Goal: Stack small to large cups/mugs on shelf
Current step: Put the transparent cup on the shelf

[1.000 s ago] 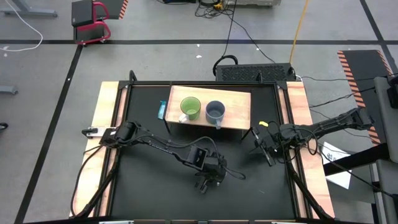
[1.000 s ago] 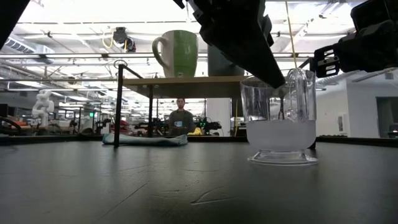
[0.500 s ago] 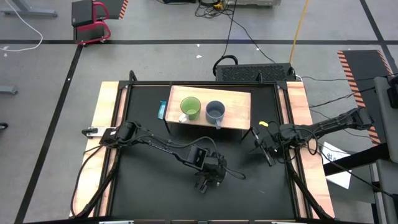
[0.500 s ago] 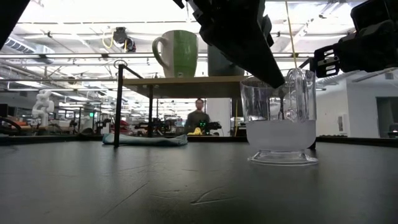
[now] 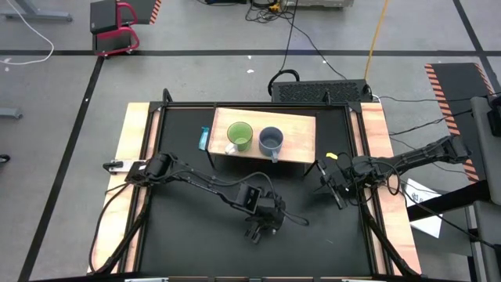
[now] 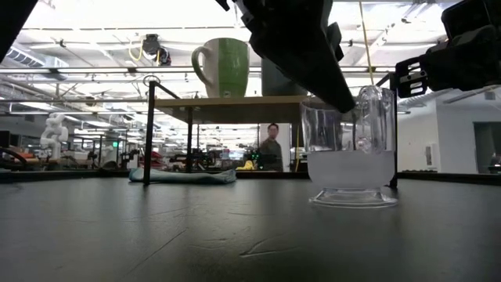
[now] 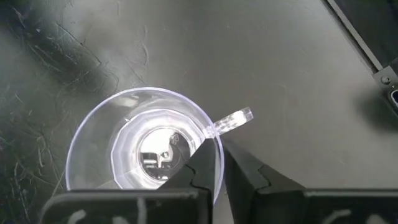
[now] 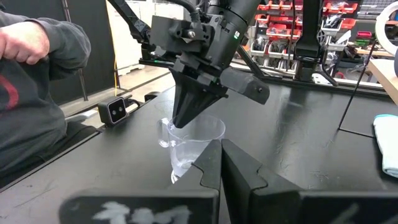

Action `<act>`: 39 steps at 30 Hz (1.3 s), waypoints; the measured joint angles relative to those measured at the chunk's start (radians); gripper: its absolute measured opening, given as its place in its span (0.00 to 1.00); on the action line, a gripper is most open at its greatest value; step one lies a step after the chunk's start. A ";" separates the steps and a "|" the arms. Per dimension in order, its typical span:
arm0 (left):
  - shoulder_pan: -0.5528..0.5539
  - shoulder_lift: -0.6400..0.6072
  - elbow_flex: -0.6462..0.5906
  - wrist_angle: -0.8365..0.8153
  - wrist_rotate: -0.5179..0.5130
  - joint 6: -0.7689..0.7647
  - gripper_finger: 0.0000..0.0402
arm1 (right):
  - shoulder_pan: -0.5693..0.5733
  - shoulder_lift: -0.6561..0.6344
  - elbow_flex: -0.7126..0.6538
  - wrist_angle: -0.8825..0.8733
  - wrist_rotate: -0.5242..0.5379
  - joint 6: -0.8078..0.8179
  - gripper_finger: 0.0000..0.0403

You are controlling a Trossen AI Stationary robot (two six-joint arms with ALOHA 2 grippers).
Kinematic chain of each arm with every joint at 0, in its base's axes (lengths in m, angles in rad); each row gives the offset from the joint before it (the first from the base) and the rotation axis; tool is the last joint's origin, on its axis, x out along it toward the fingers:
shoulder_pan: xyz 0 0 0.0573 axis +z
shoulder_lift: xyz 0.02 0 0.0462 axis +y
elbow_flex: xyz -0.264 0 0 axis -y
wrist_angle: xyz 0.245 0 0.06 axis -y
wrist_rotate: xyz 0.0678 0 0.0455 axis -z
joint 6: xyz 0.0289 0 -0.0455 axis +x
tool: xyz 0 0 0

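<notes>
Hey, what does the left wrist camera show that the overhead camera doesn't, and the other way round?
Only the left wrist view shows the clear glass cup from above: its round rim, its handle, and the left gripper with one of its fingers inside the rim and the other outside, by the handle. Only the high view shows the shelf carrying the lime-green mug and the grey-blue mug side by side, a teal cloth beside it, and the right gripper waiting near the table's right edge. Both show the black tabletop.
</notes>
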 joint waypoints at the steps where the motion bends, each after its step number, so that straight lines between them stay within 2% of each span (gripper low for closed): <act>1: 0.000 0.000 0.000 -0.003 0.000 0.000 0.09 | 0.000 0.000 0.000 0.000 0.000 0.000 0.00; 8: 0.000 0.002 0.000 0.001 -0.001 0.000 0.20 | 0.000 0.000 0.000 0.000 0.000 0.000 0.00; 18: 0.000 0.002 0.000 0.012 -0.002 0.012 0.27 | 0.000 0.000 0.000 0.000 0.000 0.000 0.00; 39: 0.001 -0.018 0.000 -0.011 0.016 -0.004 0.28 | 0.000 0.000 0.000 0.000 0.000 0.000 0.00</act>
